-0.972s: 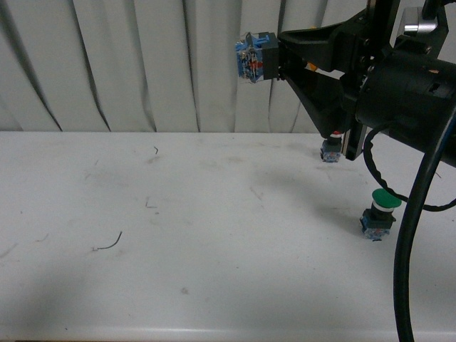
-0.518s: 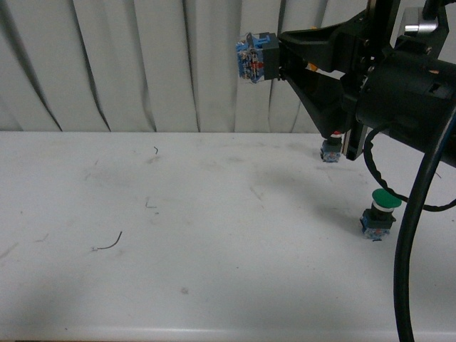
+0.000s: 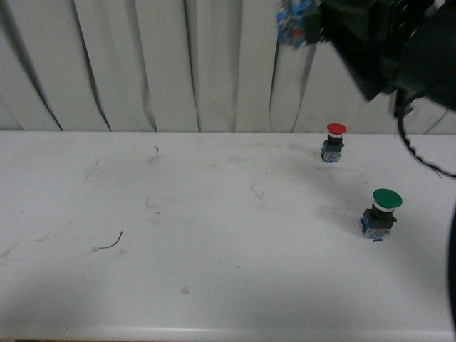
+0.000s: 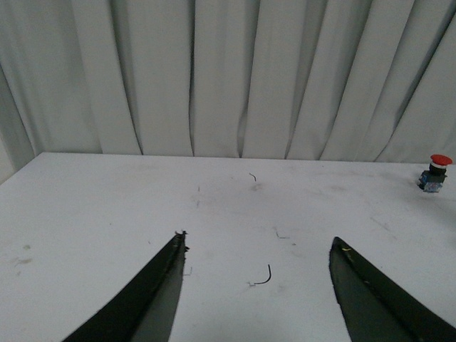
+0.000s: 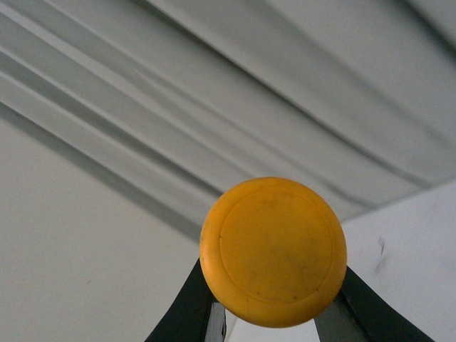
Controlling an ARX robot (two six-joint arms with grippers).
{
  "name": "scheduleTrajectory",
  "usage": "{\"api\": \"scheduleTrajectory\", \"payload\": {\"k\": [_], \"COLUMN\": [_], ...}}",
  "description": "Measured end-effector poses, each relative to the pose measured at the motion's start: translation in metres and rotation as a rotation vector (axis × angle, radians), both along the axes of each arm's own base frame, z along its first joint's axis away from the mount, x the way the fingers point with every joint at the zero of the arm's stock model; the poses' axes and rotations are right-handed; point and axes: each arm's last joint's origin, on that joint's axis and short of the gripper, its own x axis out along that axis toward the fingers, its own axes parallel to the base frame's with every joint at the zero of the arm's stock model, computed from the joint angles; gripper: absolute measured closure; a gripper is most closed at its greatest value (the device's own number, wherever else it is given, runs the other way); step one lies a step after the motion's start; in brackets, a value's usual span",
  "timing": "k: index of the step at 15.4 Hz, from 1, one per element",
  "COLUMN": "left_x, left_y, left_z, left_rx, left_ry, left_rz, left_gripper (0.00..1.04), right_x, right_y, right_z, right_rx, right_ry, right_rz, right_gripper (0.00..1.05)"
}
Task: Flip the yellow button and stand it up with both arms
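My right gripper (image 3: 313, 21) is shut on the yellow button (image 5: 273, 251) and holds it high above the table, near the top of the front view. There only its blue block base (image 3: 293, 20) shows, blurred, pointing left. In the right wrist view the round yellow cap faces the camera, between the two black fingers (image 5: 187, 308). My left gripper (image 4: 256, 249) is open and empty, high over the white table (image 4: 107, 206); it is out of the front view.
A red-capped switch (image 3: 333, 142) stands at the back right of the table; it also shows in the left wrist view (image 4: 434, 172). A larger green-capped switch (image 3: 381, 212) stands nearer, at the right. Small wire scraps (image 3: 108, 244) lie on the left. A pleated white curtain (image 3: 142, 64) hangs behind.
My right arm has risen and swung right with the yellow button, so it no longer hides the red-capped switch. The switches on the table have not moved.
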Motion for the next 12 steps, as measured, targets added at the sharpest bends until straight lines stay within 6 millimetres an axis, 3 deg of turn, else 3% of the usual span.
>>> {"api": "scheduleTrajectory", "payload": {"k": [1,3,6,8,9,12], "left_x": [0.0,0.0,0.0,0.0,0.0,0.0], "left_y": [0.0,0.0,0.0,0.0,0.0,0.0], "left_z": [0.0,0.0,0.0,0.0,0.0,0.0], "left_rx": [0.0,0.0,0.001,0.0,0.001,0.0], "left_ry": [0.0,0.0,0.0,0.0,0.0,0.0], "left_rz": [0.0,0.0,0.0,0.0,0.0,0.0], "left_gripper": [0.29,0.08,0.07,0.07,0.07,0.07], "right_x": [0.008,0.021,0.037,0.043,0.046,0.059], "right_y": [-0.017,-0.045,-0.091,-0.116,-0.123,-0.117], "right_z": [0.015,0.015,-0.011,-0.016,-0.018,-0.036], "right_rx": [-0.096,-0.31,-0.628,-0.753,-0.784,-0.85], "right_ry": [-0.062,-0.023,0.127,0.181,0.204,0.279], "right_rz": [-0.104,-0.261,-0.455,-0.541,-0.567,-0.519], "right_gripper": [0.77,0.77,0.77,0.77,0.77,0.77]}}
